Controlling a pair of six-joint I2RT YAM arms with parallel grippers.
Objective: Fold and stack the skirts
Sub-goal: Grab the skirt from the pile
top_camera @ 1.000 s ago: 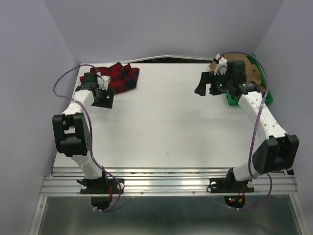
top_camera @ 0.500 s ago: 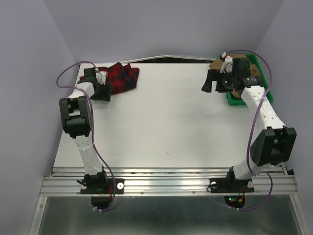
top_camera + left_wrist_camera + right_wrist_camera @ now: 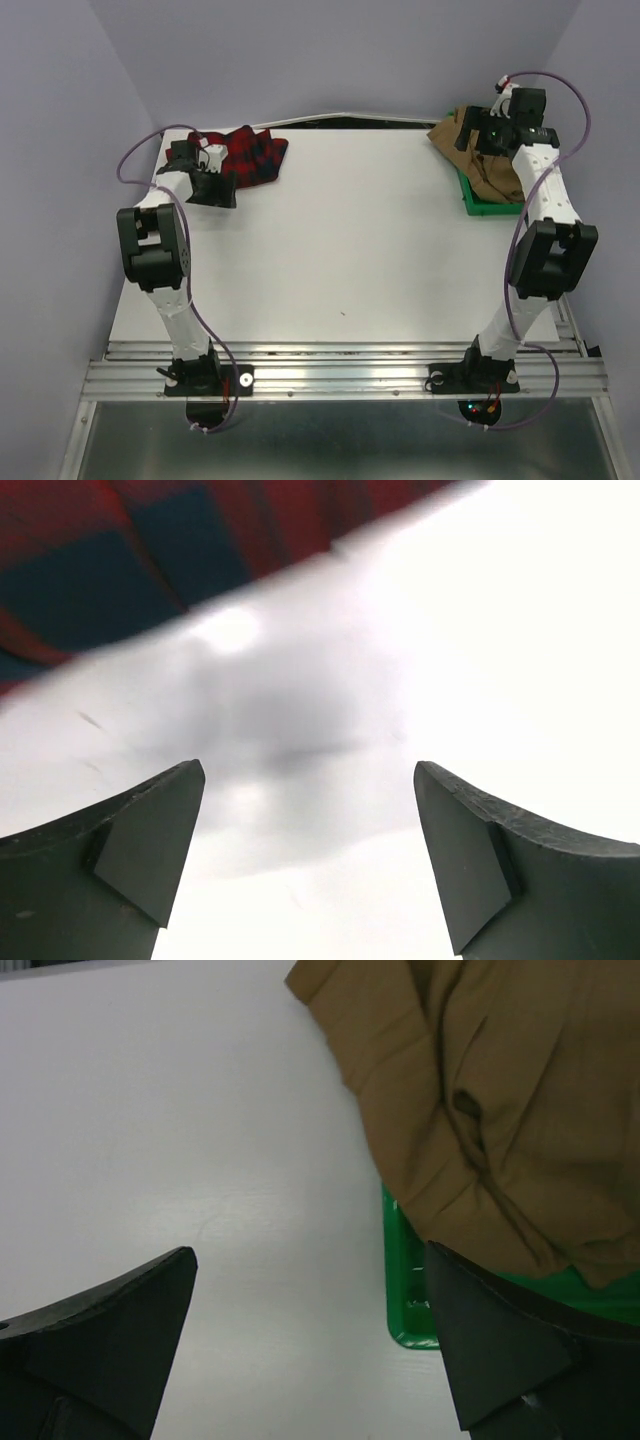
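The red and navy plaid skirt (image 3: 252,157) lies crumpled at the table's far left; its edge shows at the top of the left wrist view (image 3: 130,550). My left gripper (image 3: 220,188) is open and empty, low over bare table just short of that edge (image 3: 310,770). The tan-brown skirt (image 3: 488,163) lies bunched over the green tray (image 3: 478,207) at the far right and spills onto the table. My right gripper (image 3: 479,135) is open and empty above it; the right wrist view shows the skirt (image 3: 480,1100) ahead of the fingers (image 3: 310,1255).
The green tray's near-left corner (image 3: 405,1305) pokes out under the tan skirt. Purple walls close in at the back and both sides. Purple cables loop off both arms. A metal rail (image 3: 340,375) runs along the near edge.
My right arm has swung back and to the right, over the tray, uncovering the tan skirt. My left gripper has edged toward the plaid skirt.
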